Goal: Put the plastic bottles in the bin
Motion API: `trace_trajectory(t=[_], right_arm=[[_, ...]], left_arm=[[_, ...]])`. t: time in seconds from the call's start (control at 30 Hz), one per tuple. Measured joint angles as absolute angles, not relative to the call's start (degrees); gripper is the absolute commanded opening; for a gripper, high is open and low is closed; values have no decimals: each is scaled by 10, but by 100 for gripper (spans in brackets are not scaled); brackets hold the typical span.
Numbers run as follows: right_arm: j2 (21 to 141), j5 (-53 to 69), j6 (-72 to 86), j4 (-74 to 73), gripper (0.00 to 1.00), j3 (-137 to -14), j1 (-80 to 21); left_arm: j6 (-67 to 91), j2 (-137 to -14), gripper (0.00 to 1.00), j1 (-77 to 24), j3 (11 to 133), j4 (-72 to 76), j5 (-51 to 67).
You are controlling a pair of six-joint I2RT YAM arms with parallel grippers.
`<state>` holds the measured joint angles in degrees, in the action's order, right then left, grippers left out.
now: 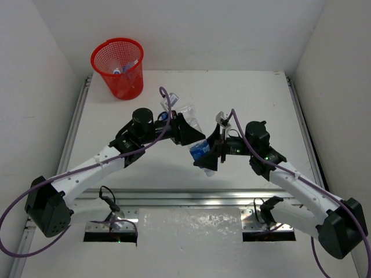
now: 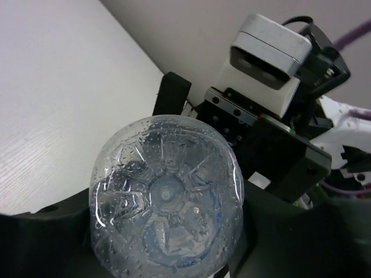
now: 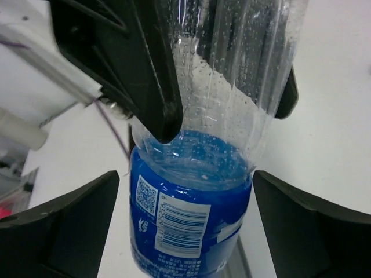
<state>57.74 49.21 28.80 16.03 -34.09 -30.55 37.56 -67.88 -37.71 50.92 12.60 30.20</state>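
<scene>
A clear plastic bottle with a blue label (image 1: pixel 200 149) hangs in the air between my two grippers above the table's middle. My left gripper (image 1: pixel 185 130) is shut on its clear end. The bottle's ribbed base (image 2: pixel 165 197) fills the left wrist view between the left gripper's (image 2: pixel 165 243) dark fingers. My right gripper (image 1: pixel 210 156) is open, with one finger on each side of the labelled part (image 3: pixel 188 226) and a gap on both sides. The right gripper (image 3: pixel 191 231) does not touch it. The red mesh bin (image 1: pixel 117 61) stands at the far left corner, with a bottle (image 1: pixel 118 70) inside.
A white and grey wrist camera sits just behind the left gripper. White walls close the table on three sides. A metal rail (image 1: pixel 191 200) runs across the near edge by the arm bases.
</scene>
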Motion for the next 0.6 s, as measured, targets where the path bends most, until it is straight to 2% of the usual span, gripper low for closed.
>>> trace_trajectory(t=[0.17,0.27,0.33,0.47,0.57,0.6], right_arm=[[530,310,272,43,99,-342,-309],[498,119,283,-59,99,-342,-309],[481,47,288,-100,99,-329,-306],[440,-5,301,-145,99,-278,-305],[436,-6,310,-156,99,-258,-305],[437,-5,311,-157,99,-254,-305]], left_arm=[[364,-682,0,-342,606,-41,169],[366,-695,0,-199,700,-129,84],[370,-724,0,-86,766,-163,33],[398,-816,0,82,882,-196,-43],[413,-906,1,122,981,-224,-71],[414,-956,5,129,1041,-225,-76]])
